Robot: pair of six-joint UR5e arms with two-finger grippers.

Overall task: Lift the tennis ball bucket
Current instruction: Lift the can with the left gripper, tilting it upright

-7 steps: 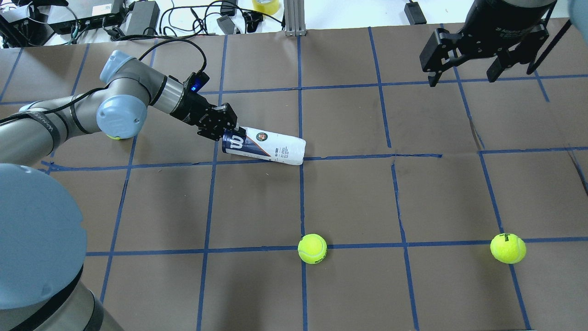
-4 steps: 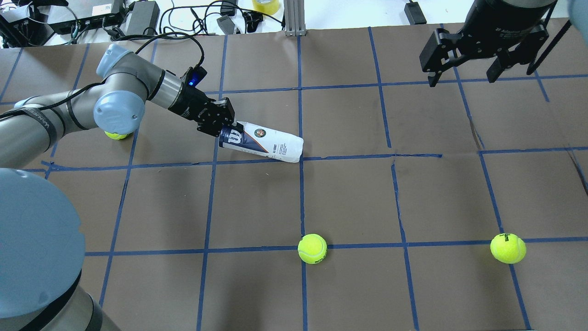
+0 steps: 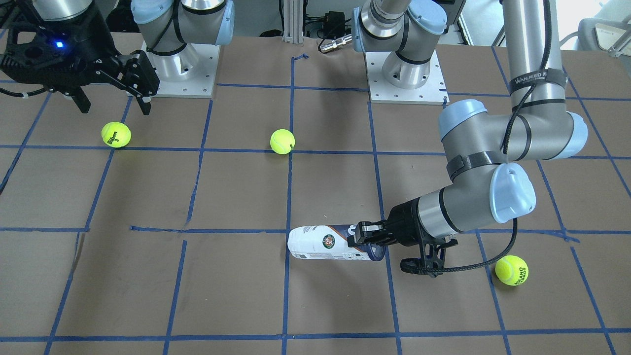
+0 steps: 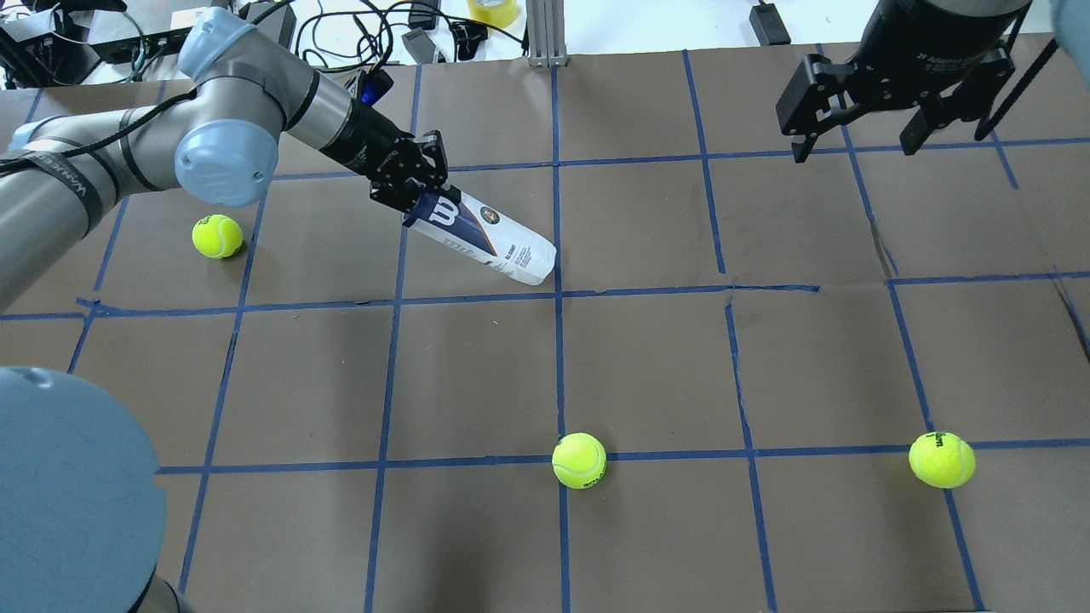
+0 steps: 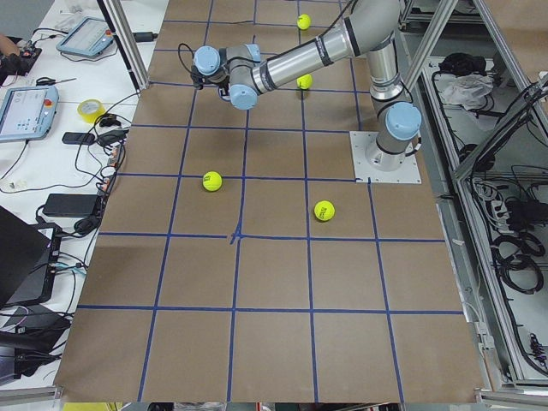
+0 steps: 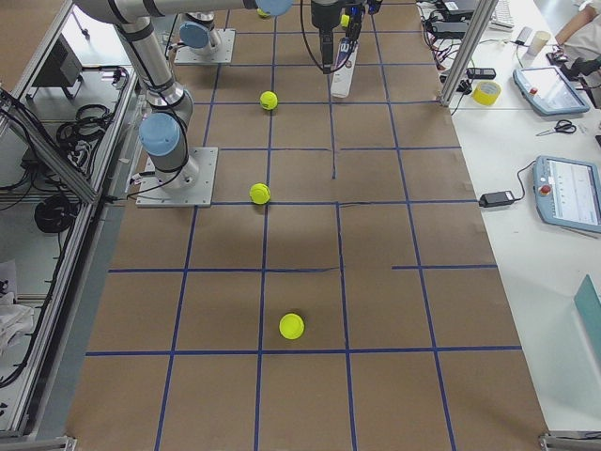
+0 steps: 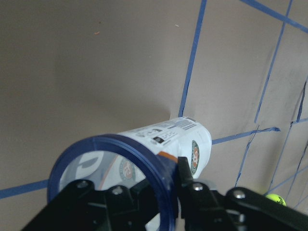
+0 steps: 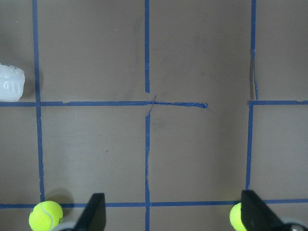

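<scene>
At eleven o'clock of table centre, the "W"-marked tennis ball bucket (image 4: 490, 243) is clamped by its rim in the left gripper (image 4: 421, 200); the right gripper (image 4: 854, 149) is held spread.

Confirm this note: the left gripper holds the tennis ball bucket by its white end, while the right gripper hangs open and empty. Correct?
Not the white end. The left gripper is shut on the tennis ball bucket at its dark blue rim, as the left wrist view shows. The right gripper does hang open and empty.
</scene>
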